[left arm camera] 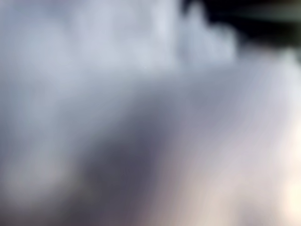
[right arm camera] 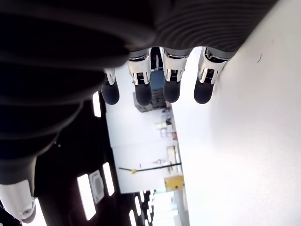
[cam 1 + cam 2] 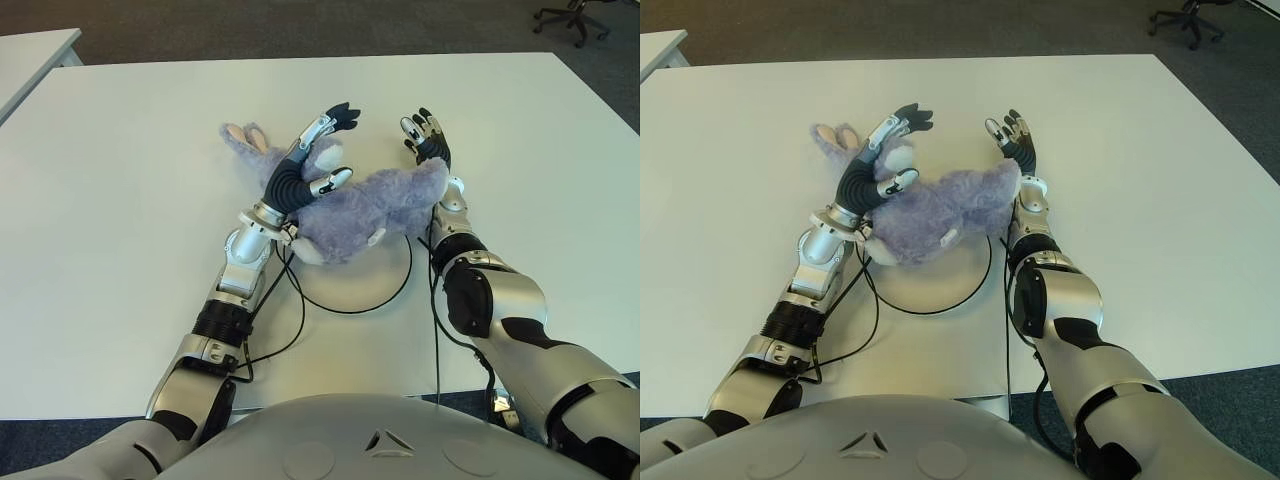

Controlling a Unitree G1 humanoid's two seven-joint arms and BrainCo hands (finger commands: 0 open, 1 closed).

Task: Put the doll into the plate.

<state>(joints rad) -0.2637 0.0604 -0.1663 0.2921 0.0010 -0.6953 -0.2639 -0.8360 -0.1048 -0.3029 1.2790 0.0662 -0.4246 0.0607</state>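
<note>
Over the doll (image 3: 370, 205), both the left hand (image 3: 318, 150) and right hand (image 3: 425, 135) stretch flat, fingers extended.

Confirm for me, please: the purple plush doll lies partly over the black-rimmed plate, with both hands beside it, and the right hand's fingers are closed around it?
Not quite. In the right wrist view the right hand has straight fingers holding nothing. The doll does overlap the plate, with the left hand on its other side.

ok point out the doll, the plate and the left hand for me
doll (image 3: 372, 205), left eye view, on its purple furry body
plate (image 3: 350, 290), left eye view, on the bare white part inside the dark rim
left hand (image 3: 318, 150), left eye view, on the middle of the hand above the doll
</note>
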